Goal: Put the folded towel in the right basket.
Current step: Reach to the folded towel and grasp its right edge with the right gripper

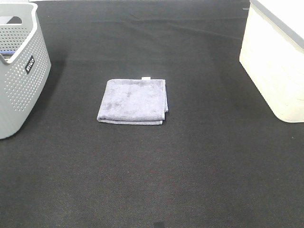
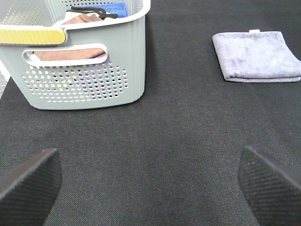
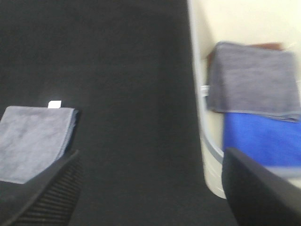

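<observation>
**While it lies loose, a shallow pinch is the risk**

Since the folded towel sits flat on the black mat, well apart from the right basket, a grip on only its top layer could let it unfold or slip; a low carry could catch the rim; both the left gripper and right gripper gape wide, empty, touching nothing.

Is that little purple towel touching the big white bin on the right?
Apart. The exterior high view shows a wide strip of bare black mat between the folded towel and the right basket.
</observation>
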You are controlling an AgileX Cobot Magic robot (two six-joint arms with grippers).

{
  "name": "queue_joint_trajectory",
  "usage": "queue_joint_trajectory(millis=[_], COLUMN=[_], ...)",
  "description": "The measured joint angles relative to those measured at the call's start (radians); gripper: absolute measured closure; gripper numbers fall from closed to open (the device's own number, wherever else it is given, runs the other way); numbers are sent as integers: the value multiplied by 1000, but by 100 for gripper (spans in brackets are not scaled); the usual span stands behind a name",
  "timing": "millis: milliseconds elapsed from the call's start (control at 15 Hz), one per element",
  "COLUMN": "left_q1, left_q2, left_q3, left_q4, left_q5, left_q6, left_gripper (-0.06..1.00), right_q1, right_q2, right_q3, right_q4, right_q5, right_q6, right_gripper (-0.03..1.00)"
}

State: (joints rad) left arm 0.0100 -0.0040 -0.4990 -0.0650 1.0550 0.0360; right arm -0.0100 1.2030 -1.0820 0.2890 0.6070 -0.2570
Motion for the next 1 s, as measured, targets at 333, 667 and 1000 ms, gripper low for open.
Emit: queue_joint_trajectory(millis=[333,667,1000], left_q1=[0,0,0], left_q2=[0,0,0], left_q3=[0,0,0], left_q4=[0,0,0], left_q5=[0,0,0], left_q6=[0,0,0], left_gripper=[-2,-2,-2], right_q1=[3,134,170], right_q2=[327,651,999], right_q3=[-271,-508,-803], right_q4=[174,195,293], right_q5=[172,211,415], right_q6=[-95,-108,-61], right_gripper=[20,21,21])
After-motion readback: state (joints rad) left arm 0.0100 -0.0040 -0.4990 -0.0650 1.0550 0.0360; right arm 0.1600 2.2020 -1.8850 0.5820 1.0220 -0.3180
